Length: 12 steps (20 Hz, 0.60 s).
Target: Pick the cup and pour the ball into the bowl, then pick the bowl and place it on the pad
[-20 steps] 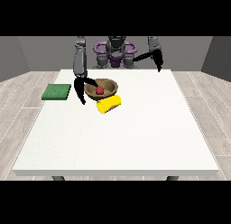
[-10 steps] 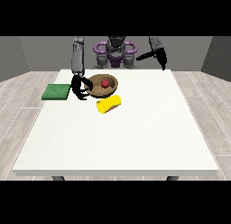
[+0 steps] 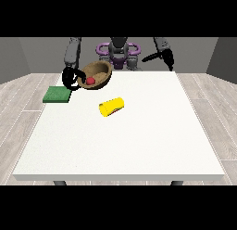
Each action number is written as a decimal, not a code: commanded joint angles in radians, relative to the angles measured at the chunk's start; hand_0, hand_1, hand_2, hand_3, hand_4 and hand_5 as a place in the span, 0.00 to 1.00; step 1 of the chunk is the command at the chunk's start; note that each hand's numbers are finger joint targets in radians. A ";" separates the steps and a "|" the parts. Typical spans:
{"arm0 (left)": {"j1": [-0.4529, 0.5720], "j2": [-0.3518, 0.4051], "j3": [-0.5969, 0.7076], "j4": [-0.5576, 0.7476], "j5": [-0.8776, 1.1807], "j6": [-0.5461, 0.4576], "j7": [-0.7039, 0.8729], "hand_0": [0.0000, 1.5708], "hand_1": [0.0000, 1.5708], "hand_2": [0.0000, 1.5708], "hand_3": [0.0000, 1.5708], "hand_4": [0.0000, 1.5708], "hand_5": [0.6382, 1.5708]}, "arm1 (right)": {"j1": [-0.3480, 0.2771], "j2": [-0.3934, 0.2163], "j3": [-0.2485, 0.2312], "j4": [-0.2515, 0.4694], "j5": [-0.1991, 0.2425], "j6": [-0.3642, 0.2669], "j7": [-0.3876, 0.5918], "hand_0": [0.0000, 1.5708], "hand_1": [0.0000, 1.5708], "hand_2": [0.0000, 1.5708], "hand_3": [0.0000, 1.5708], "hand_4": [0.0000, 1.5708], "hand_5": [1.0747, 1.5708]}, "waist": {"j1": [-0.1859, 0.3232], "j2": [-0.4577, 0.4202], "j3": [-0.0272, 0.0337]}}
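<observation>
Hand at the view's left (image 3: 70, 78): we log its black fingers curled round the near-left rim of the bowl (image 3: 96, 75), which it holds lifted clear of the table (image 3: 139, 145) and tilted, its opening turned toward the camera.

Near to far. We see the table's near edge and the whole near half bare white, with broad open room out to both side edges. Next, left of centre, the yellow cup (image 3: 112, 106) lies on its side, mouth toward the near left, well apart from both hands. Farther back, the green pad (image 3: 57, 94) lies flat at the table's left edge, its outer side right along that edge. The bowl hangs just beyond and to the right of the pad, near it but not over it as far as we can judge. The red ball (image 3: 90, 80) sits inside the bowl, on the low side.

Hidden or unclear: the bowl's rim covers part of the holding fingers. The hand at the view's right (image 3: 159, 56) is raised above the far right corner, holding nothing, fingers spread, one pointing toward the robot's torso and the other down toward the table.
</observation>
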 commanded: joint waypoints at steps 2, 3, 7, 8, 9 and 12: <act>0.013 -0.025 -0.009 0.017 -0.025 0.056 -0.027 0.00 0.00 0.00 0.00 0.00 1.00 | -0.025 -0.103 -0.019 -0.029 -0.027 0.099 0.069 1.00 1.00 1.00 1.00 0.67 0.98 | -0.023 0.019 0.0009; 0.054 0.025 0.036 0.082 0.005 0.010 -0.073 0.00 0.00 0.00 0.00 0.00 1.00 | 0.009 -0.061 0.006 -0.059 -0.018 0.074 0.112 1.00 1.00 1.00 1.00 0.68 0.99 | -0.066 -0.032 0.0004; 0.017 0.026 0.034 0.008 0.019 0.012 -0.092 0.00 0.00 0.00 0.00 0.00 1.00 | 0.025 -0.196 -0.103 -0.015 -0.099 0.183 0.040 1.00 1.00 1.00 1.00 0.69 0.98 | -0.030 0.082 0.0011; 0.062 -0.004 0.007 -0.003 -0.006 0.039 -0.112 0.00 0.00 0.00 0.00 0.00 1.00 | 0.043 -0.236 -0.113 -0.012 -0.107 0.234 0.024 1.00 1.00 1.00 1.00 0.69 0.98 | -0.028 0.081 0.0012; 0.067 0.005 0.043 0.069 0.003 0.058 -0.147 0.00 0.00 0.00 0.00 0.00 0.99 | 0.054 -0.191 -0.072 -0.051 -0.085 0.213 0.048 1.00 1.00 1.00 1.00 0.69 0.98 | -0.078 0.047 0.0005; 0.050 -0.021 0.029 0.040 -0.015 0.104 -0.172 0.00 0.00 0.00 0.00 0.00 0.99 | 0.084 -0.262 -0.108 -0.029 -0.114 0.316 -0.003 1.00 1.00 1.00 1.00 0.69 0.98 | -0.082 0.113 0.0011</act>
